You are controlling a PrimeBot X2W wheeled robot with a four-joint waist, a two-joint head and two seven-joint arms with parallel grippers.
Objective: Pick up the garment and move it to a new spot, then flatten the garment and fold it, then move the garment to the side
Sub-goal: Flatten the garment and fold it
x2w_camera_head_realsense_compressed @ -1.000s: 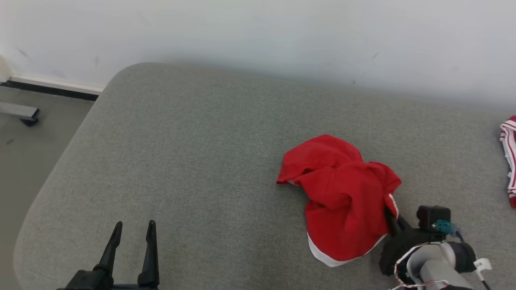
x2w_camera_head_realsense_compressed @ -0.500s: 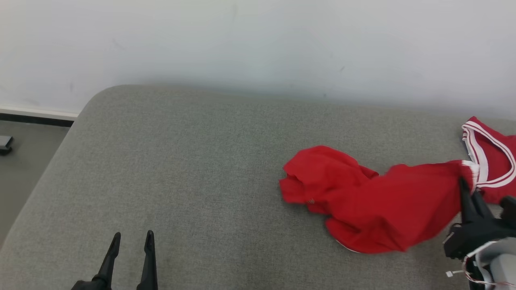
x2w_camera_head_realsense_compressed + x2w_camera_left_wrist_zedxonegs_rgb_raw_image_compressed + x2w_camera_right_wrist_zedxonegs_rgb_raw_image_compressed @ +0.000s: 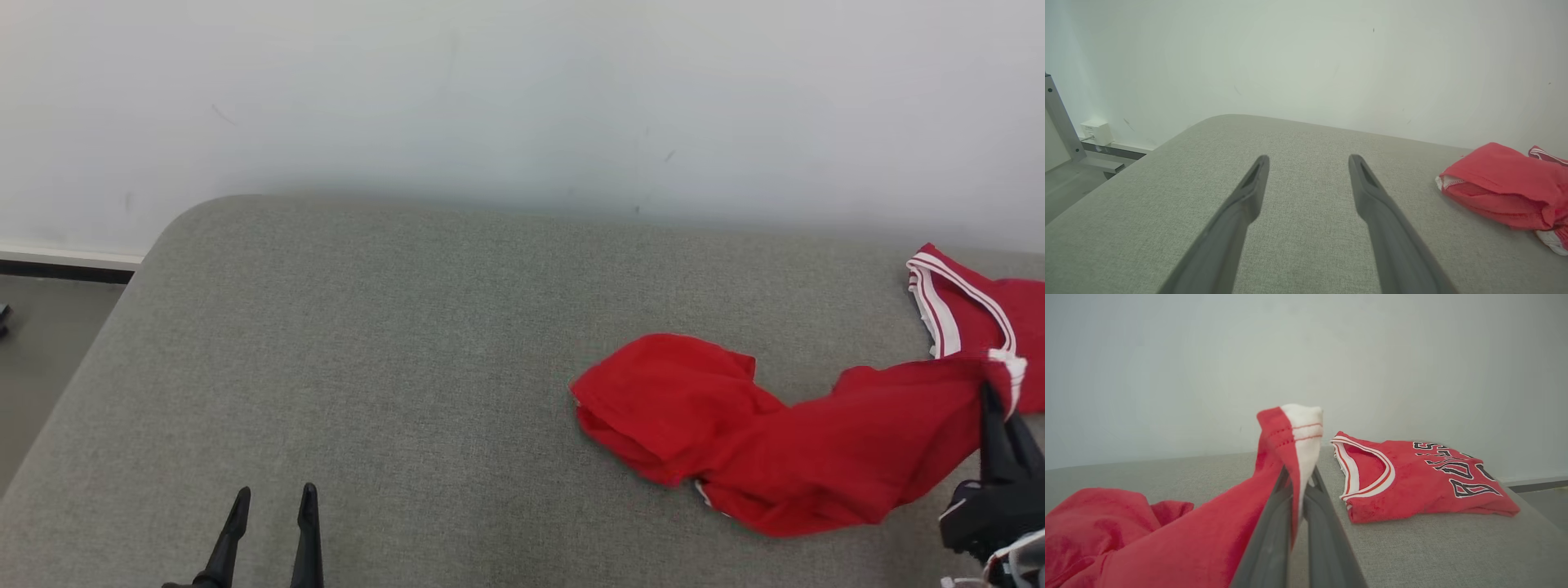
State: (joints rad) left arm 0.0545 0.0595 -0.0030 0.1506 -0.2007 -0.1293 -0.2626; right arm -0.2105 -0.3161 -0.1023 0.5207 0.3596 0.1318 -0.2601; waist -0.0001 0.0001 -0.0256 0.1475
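Note:
The garment (image 3: 784, 449) is red cloth with white trim, lying crumpled at its left end and pulled out in a long band toward the right. My right gripper (image 3: 1000, 404) is shut on its white-trimmed corner, which is lifted off the surface. In the right wrist view that corner (image 3: 1300, 428) stands up from between the closed fingers (image 3: 1274, 539), and the rest of the garment (image 3: 1147, 539) trails down to the left. My left gripper (image 3: 273, 500) stands open at the lower left, far from the cloth. The left wrist view has the left gripper (image 3: 1308, 160) over bare cushion and the garment (image 3: 1498, 183) at the right.
Everything sits on a grey padded surface (image 3: 392, 351) against a white wall. A folded red jersey (image 3: 971, 298) with white stripes and black lettering (image 3: 1425, 477) lies at the far right, just beyond my right gripper. The surface's rounded left edge drops to the floor (image 3: 41, 335).
My right gripper has drawn the garment's trimmed corner to the right and lifted it, stretching the crumpled heap into a band. The head camera has shifted right. The left gripper stays open.

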